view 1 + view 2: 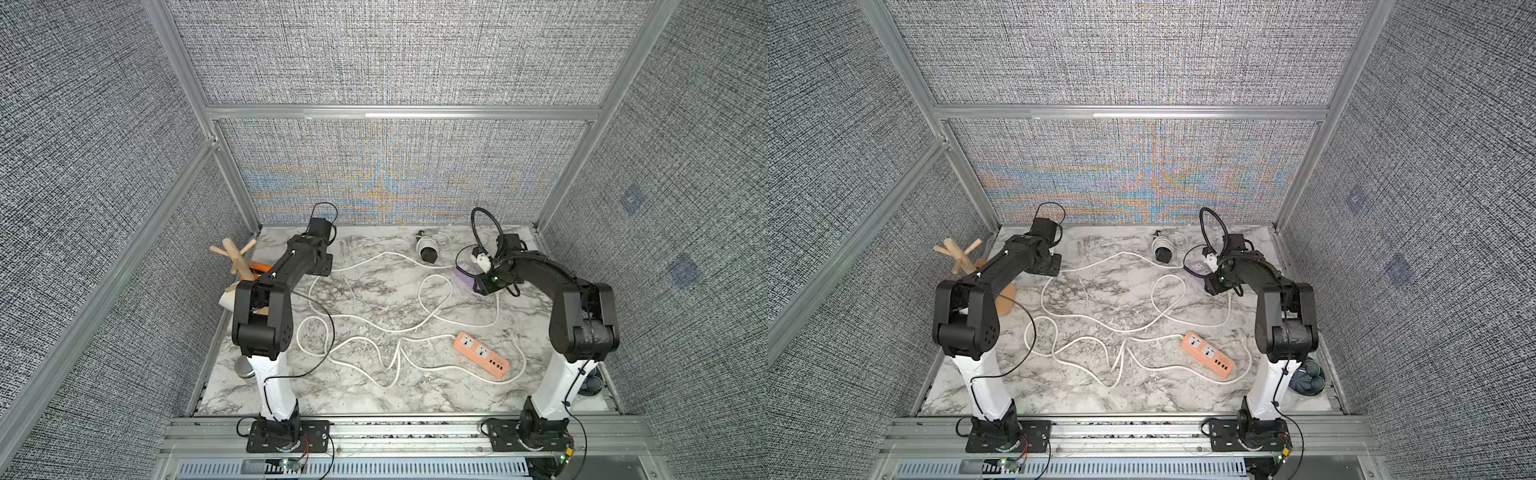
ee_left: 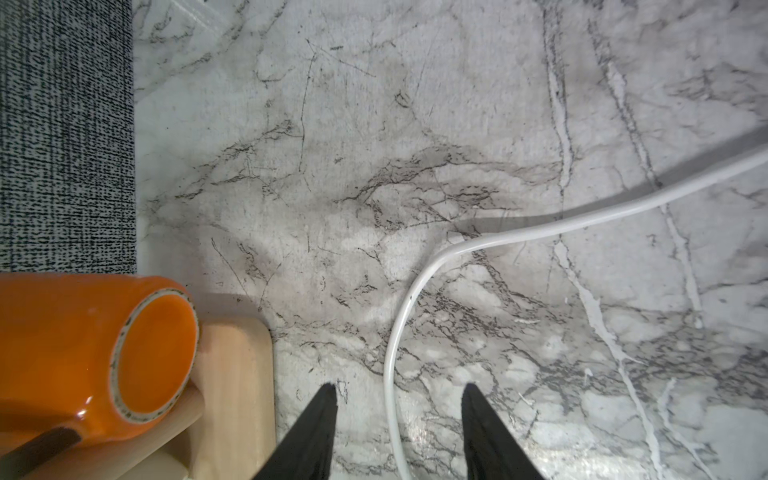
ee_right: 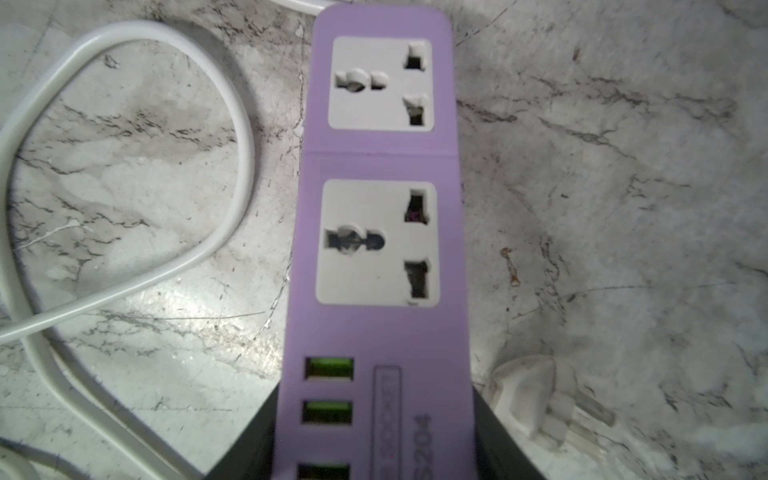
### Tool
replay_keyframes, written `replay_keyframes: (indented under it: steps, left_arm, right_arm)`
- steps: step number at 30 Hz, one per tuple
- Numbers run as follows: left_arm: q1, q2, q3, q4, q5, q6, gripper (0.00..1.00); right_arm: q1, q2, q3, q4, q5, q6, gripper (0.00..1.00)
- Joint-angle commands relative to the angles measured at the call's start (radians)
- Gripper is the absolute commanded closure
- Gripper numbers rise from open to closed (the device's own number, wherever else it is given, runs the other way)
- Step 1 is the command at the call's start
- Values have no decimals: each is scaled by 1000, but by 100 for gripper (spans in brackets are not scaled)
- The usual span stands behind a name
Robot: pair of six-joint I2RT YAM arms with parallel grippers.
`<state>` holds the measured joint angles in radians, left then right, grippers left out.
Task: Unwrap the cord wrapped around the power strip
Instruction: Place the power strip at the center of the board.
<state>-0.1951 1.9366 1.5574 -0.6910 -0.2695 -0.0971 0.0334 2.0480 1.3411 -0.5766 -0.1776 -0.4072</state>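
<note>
tabletop [image 1: 332,395]: white and grey marble pattern, ringed by grey fabric walls.
white cord [image 2: 387,365]: lay in loose, sprawling loops across the middle of the tabletop, with one loop just beside the purple strip.
wooden mug tree [image 1: 237,255]: stood at the far left edge, beside the left arm.
purple power strip [image 3: 378,158]: at the far right of the tabletop, socket face up, its usb end between the right jaws. whether it rested on the surface could not be told.
salmon power strip [image 1: 482,354]: flat on the tabletop at the near right, well apart from the purple one.
right jaws: closed on the sides of the purple power strip.
left jaws: stood apart and gripped nothing, with the cord running between their tips.
orange mug [image 2: 62,345]: on its side at the mug tree's base.
white plug [image 3: 536,399]: lay on the tabletop just beside the right jaws.
</note>
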Motion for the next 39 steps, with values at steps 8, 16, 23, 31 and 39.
replay_keyframes:
  steps: [8, 16, 23, 31, 39]
  left_arm:
    - [-115, -75, -31, -20, 155, 38, 37]
    - [-262, -91, -58, -11, 335, 30, 28]
    - [-367, -63, -9, -42, 417, 66, 28]
    - [-560, 48, 72, -71, 538, 121, 30]
    - [-669, 259, 280, -145, 495, 132, 31]
  right_arm:
    - [-11, -12, 29, -27, -21, 45, 59]
    - [-33, -40, 33, -57, -48, 123, 29]
    - [-44, -88, 1, -53, -40, 195, 21]
    - [-115, -252, -177, 89, -44, 586, 21]
    - [-138, -335, -360, 203, -28, 732, 29]
